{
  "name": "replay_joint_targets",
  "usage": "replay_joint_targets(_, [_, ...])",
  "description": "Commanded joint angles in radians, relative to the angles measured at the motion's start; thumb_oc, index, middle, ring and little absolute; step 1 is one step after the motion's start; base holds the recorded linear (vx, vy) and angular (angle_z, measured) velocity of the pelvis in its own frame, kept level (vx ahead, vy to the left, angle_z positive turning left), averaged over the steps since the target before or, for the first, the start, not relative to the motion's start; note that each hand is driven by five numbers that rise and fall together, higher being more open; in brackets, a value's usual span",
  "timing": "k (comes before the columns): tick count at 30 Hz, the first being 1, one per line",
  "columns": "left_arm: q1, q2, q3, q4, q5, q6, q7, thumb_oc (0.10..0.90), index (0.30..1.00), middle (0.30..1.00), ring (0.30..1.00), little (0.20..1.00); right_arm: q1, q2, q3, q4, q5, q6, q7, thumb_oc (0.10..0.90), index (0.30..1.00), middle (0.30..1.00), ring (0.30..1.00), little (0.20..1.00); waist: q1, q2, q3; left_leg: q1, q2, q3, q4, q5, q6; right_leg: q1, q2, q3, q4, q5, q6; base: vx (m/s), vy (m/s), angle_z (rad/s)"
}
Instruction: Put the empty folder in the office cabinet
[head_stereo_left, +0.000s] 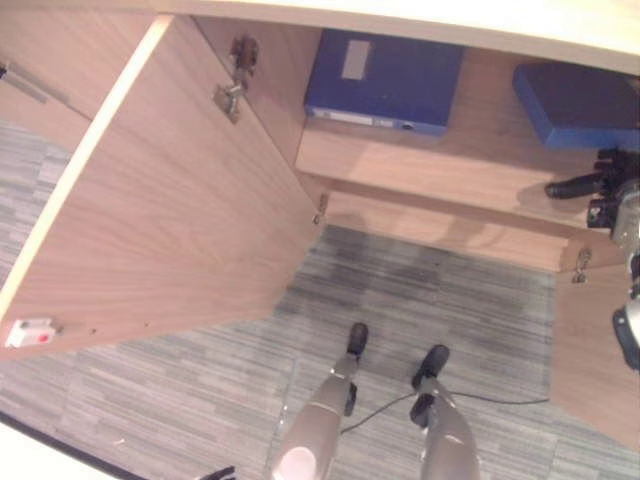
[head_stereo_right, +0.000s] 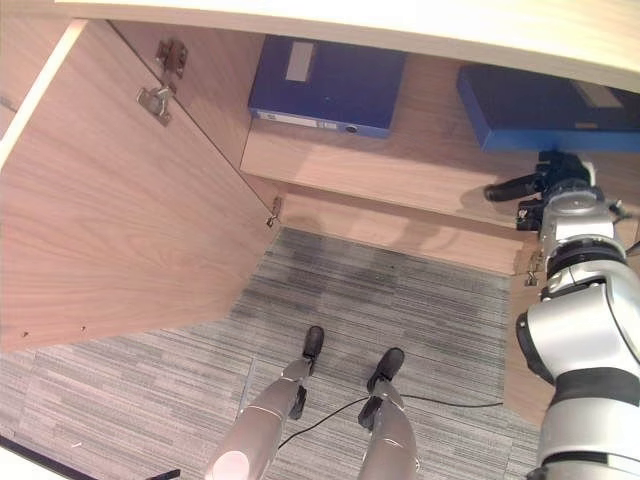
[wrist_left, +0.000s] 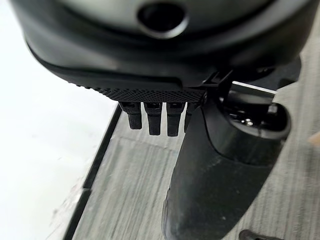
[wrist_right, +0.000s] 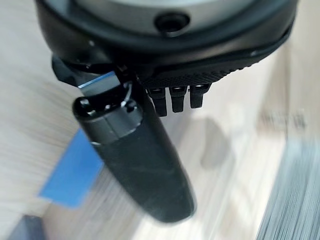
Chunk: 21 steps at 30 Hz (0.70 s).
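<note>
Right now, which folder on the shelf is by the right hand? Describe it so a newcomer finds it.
Look into the open cabinet and find its wooden shelf, where two blue folders lie flat. Take the right folder, just beyond the robot's right hand. The left folder, near the open door, lies apart from the hand.

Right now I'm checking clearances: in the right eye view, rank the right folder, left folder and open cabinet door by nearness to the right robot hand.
1. Right folder, just behind the right robot hand.
2. Left folder, further left on the shelf.
3. Cabinet door, far left.
</note>
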Motion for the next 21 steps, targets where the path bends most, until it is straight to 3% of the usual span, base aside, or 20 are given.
replay_joint_targets(1, [0.111, 0.073, -0.012, 0.087, 0.02, 0.012, 0.035, 0.8, 0.9, 0.9, 0.9, 0.9, -0.141, -0.079, 0.102, -0.015, -0.083, -0.058, -0.039, 0.8, 0.9, 0.9, 0.9, 0.9, 0.033, -0.007, -0.018, 0.012, 0.01, -0.052, 0.007, -0.111, -0.052, 0.09, -0.012, -0.02, -0.017, -0.075, 0.039, -0.02, 0.003, -0.08])
replay_joint_targets(7, [0.096, 0.067, -0.047, 0.092, 0.006, 0.006, 0.039, 0.8, 0.9, 0.9, 0.9, 0.9, -0.161, 0.006, 0.127, 0.033, -0.071, -0.058, -0.002, 0.8, 0.9, 0.9, 0.9, 0.9, 0.042, 0.007, -0.014, 0.026, 0.012, -0.046, -0.014, -0.097, -0.051, 0.091, -0.003, -0.006, -0.033, -0.068, 0.037, -0.01, -0.005, -0.07])
replay_joint_targets(15, [0.107, 0.079, -0.031, 0.103, 0.024, 0.009, 0.017, 0.8, 0.9, 0.9, 0.9, 0.9, -0.098, 0.144, 0.189, -0.118, -0.012, -0.063, 0.122, 0.8, 0.9, 0.9, 0.9, 0.9, 0.053, 0.0, -0.014, 0.038, 0.022, -0.049, -0.035, -0.081, -0.055, 0.103, 0.011, -0.007, -0.063, -0.054, 0.034, -0.01, -0.011, -0.02])
replay_joint_targets(21, [0.096, 0.079, -0.027, 0.119, 0.024, 0.008, 0.021, 0.8, 0.9, 0.9, 0.9, 0.9, -0.089, 0.189, 0.178, -0.132, 0.008, -0.063, 0.125, 0.8, 0.9, 0.9, 0.9, 0.9, 0.059, -0.005, -0.009, 0.04, 0.026, -0.053, -0.044, -0.073, -0.057, 0.105, 0.016, -0.009, -0.071, -0.051, 0.032, 0.0, 0.0, 0.0])
